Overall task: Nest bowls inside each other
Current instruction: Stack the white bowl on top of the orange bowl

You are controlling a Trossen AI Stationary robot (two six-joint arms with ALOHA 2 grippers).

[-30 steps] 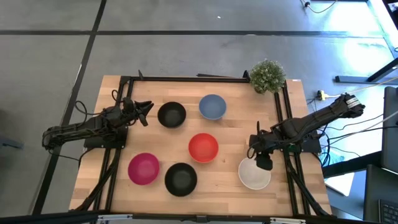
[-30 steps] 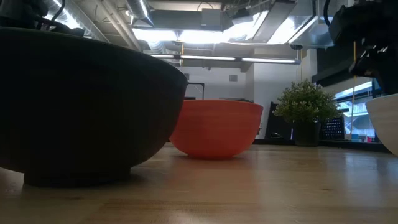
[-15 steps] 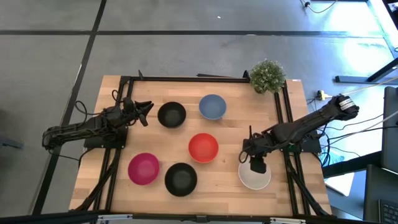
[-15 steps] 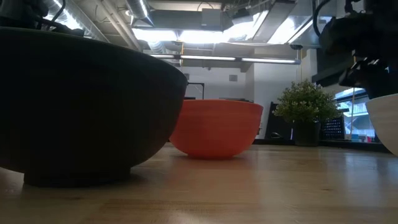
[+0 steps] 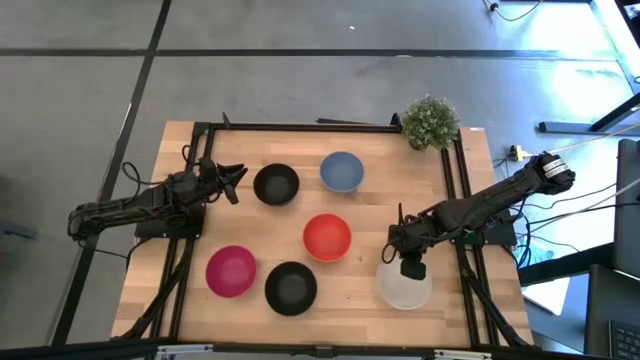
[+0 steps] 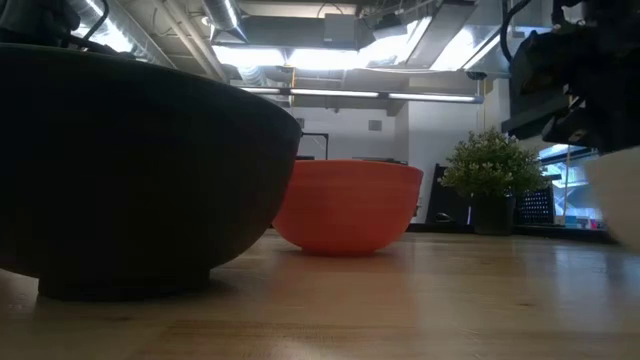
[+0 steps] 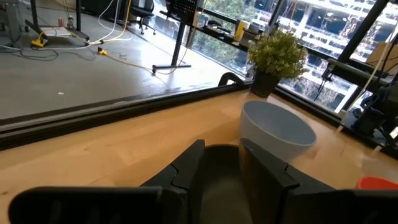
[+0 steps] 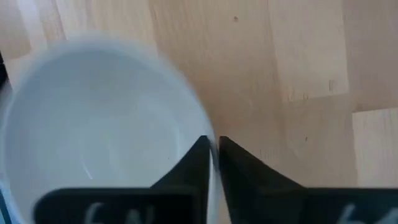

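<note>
Six bowls stand on the wooden table: a black bowl [image 5: 276, 185] and a light blue bowl [image 5: 341, 171] at the far side, a red bowl [image 5: 327, 237] in the middle, a pink bowl [image 5: 231, 271] and a second black bowl [image 5: 291, 287] near the front, and a white bowl [image 5: 403, 287] at the near right. My right gripper [image 5: 408, 266] is shut on the white bowl. My left gripper [image 5: 232, 178] stands open just left of the far black bowl, touching nothing. My right gripper pinches the white bowl's rim [image 8: 205, 124] on its far side, one finger [image 8: 198, 155] inside the bowl and the other [image 8: 233, 155] outside. The fingers come from above, pointing down. The bowl stays upright; whether it is off the table I cannot tell.
A small green potted plant [image 5: 431, 121] stands at the far right corner. Black frame rails [image 5: 457, 180] run along the table's left, far and right sides. Bare wood lies between the red bowl and the white bowl.
My right gripper has gone toward the table's left edge over the white bowl and taken hold of its rim. The white bowl has shifted a little toward the table's left and near edges.
</note>
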